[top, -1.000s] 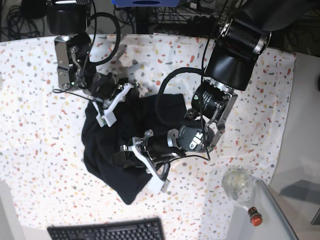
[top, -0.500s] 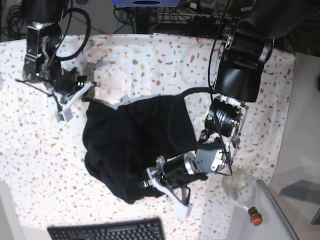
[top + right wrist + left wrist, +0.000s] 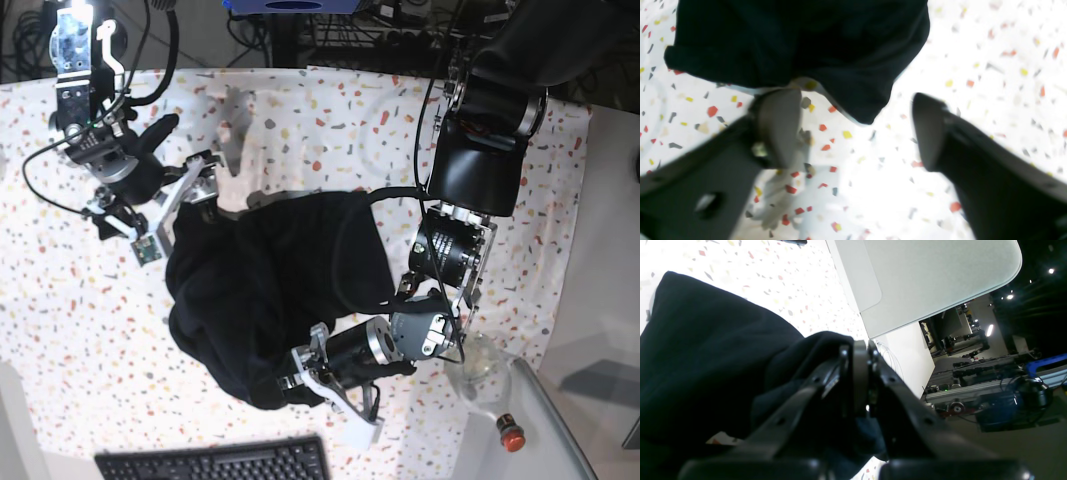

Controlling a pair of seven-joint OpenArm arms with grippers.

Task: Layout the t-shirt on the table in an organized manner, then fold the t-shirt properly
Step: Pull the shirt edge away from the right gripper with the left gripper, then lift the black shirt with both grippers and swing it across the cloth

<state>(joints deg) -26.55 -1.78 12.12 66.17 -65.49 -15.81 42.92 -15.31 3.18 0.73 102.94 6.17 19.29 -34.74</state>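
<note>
Shirt (image 3: 270, 290) bunched mid-tabletop (image 3: 60, 330); left gripper (image 3: 300, 375) pinches its lower edge, right gripper (image 3: 175, 210) spread beside it upper left; keyboard (image 3: 215, 462) below.

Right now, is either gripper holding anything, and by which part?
The left gripper is shut on a bunched fold at the t-shirt's edge. The right gripper is open, holding nothing.

keyboard (image 3: 215, 462) cropped, right wrist view blurred
</note>
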